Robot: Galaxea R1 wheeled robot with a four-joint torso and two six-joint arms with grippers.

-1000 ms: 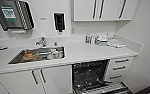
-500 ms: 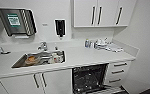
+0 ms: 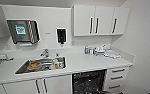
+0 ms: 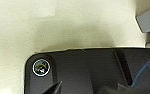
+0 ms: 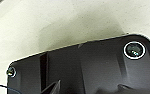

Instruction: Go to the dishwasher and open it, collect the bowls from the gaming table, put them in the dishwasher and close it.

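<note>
The dishwasher (image 3: 88, 82) sits under the white counter, right of the sink, and stands open. Its dark inside with wire racks faces me; its steel front is below the picture's edge. The bowls and the gaming table are out of view. In the left wrist view and in the right wrist view, the robot's dark plate hangs over a pale speckled floor (image 4: 66, 27) (image 5: 53, 22).
A steel sink (image 3: 42, 65) holds dishes, one of them orange-brown. White drawers (image 3: 118, 78) stand right of the dishwasher and a cabinet door (image 3: 57, 86) left of it. Cups and bottles (image 3: 98, 50) crowd the counter's far right. Wall cabinets (image 3: 99, 20) hang above.
The whole head picture has shifted down a little and the kitchen shows slightly smaller, so the camera has moved. Nothing in the kitchen itself has changed.
</note>
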